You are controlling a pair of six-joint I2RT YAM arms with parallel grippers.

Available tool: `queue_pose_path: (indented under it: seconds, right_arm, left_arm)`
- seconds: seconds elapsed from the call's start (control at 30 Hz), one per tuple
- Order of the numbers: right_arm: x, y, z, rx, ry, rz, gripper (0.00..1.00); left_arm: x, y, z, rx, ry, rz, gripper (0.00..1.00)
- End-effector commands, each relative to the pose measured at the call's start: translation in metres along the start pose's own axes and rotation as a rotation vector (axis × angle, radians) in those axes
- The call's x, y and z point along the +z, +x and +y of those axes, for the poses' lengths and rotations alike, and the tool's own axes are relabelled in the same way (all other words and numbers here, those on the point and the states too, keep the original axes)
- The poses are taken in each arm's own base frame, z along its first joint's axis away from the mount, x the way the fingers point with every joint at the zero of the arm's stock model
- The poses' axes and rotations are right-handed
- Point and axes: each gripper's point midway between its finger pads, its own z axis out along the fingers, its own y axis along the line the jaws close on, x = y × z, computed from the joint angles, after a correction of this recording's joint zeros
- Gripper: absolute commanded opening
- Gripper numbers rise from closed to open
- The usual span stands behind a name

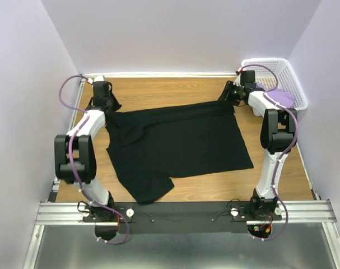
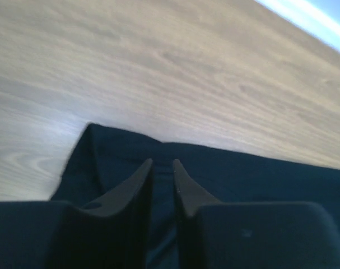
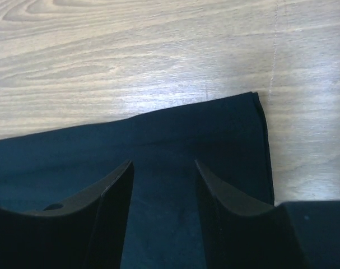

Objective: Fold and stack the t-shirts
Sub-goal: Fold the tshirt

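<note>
A large black t-shirt (image 1: 181, 140) lies spread on the wooden table, its far edge folded over and one sleeve pointing toward the near edge. My left gripper (image 1: 109, 106) is raised well above the shirt's far-left corner (image 2: 119, 151). Its jaws (image 2: 162, 162) stand a narrow gap apart with black cloth showing beneath them. My right gripper (image 1: 226, 95) hovers at the far-right corner (image 3: 242, 129), open (image 3: 163, 162) with the cloth flat under the fingers and nothing pinched. A lavender t-shirt (image 1: 280, 96) sits bunched in the basket.
A white lattice basket (image 1: 270, 63) stands at the far right corner, close behind the right wrist. Lavender walls enclose the table on three sides. A metal rail (image 1: 181, 212) carries both arm bases along the near edge.
</note>
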Motion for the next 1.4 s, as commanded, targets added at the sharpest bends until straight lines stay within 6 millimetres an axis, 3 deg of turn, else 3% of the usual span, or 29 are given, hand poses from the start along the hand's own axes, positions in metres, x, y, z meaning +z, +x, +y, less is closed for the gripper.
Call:
queue_pose_path:
  seconds: [0.0,0.17,0.3,0.67,0.8,0.87,0.97,1.03,1.1,1.13,1.17,1.23,1.37]
  right_arm:
    - [0.009,0.004,0.001,0.028,-0.023,-0.001,0.54]
    - [0.020,0.020,-0.028,0.043,0.066,0.022,0.54]
    - [0.024,0.032,-0.053,0.072,0.120,0.043,0.54]
    - [0.018,0.054,-0.098,0.137,0.245,0.061,0.54]
    - [0.011,0.056,-0.103,0.132,0.280,0.055,0.54]
    - [0.002,0.047,-0.099,0.103,0.276,0.034,0.54]
    - [-0.014,0.025,-0.084,0.065,0.243,-0.017,0.54]
    - [-0.021,0.014,-0.071,0.025,0.213,-0.040,0.56]
    - [-0.033,-0.002,-0.048,-0.031,0.178,-0.081,0.57]
    - [-0.039,-0.008,-0.045,-0.042,0.172,-0.096,0.58]
    - [-0.038,-0.005,-0.020,-0.086,0.136,-0.093,0.60]
    - [-0.049,-0.011,0.007,-0.144,0.094,-0.118,0.60]
    - [-0.053,0.015,0.090,-0.330,-0.025,-0.101,0.61]
  left_arm:
    - [0.039,0.043,0.025,-0.028,-0.085,0.125,0.24]
    - [0.078,0.073,0.063,-0.059,-0.178,0.229,0.14]
    - [0.093,0.080,0.076,-0.071,-0.204,0.262,0.12]
    - [0.095,0.086,0.095,-0.097,-0.236,0.277,0.11]
    - [0.095,0.084,0.095,-0.106,-0.236,0.272,0.11]
    - [0.094,0.079,0.095,-0.105,-0.234,0.263,0.11]
    - [0.087,0.064,0.088,-0.098,-0.217,0.232,0.13]
    - [0.078,0.040,0.076,-0.099,-0.180,0.183,0.22]
    - [0.064,0.014,0.063,-0.088,-0.145,0.126,0.41]
    - [0.059,0.005,0.058,-0.083,-0.134,0.106,0.41]
    - [0.052,-0.002,0.053,-0.074,-0.124,0.089,0.49]
    - [0.031,-0.026,0.042,-0.055,-0.107,0.029,0.56]
    - [-0.013,-0.040,0.033,-0.042,-0.096,-0.038,0.61]
